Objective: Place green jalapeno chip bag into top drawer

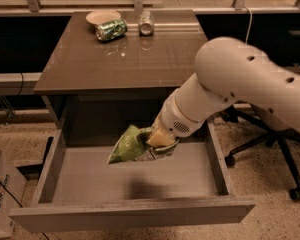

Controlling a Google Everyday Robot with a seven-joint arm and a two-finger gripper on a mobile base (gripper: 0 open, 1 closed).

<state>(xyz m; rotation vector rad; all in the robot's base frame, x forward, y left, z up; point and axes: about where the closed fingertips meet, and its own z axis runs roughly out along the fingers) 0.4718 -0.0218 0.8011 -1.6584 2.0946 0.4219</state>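
Observation:
The green jalapeno chip bag [128, 146] is a crinkly light-green foil bag held in my gripper [152, 145]. The gripper is shut on the bag's right end and holds it in the air over the middle of the open top drawer [135, 211]. The bag tilts down to the left, and its shadow falls on the drawer's light grey bottom. My white arm comes in from the upper right and hides the drawer's right rear part.
On the brown table top [125, 59] at the back lie a green soda can [110, 29] on its side, a pale bowl [102, 17] and a silver can [146, 22]. An office chair [275, 149] stands to the right. A box [2, 194] sits at the lower left.

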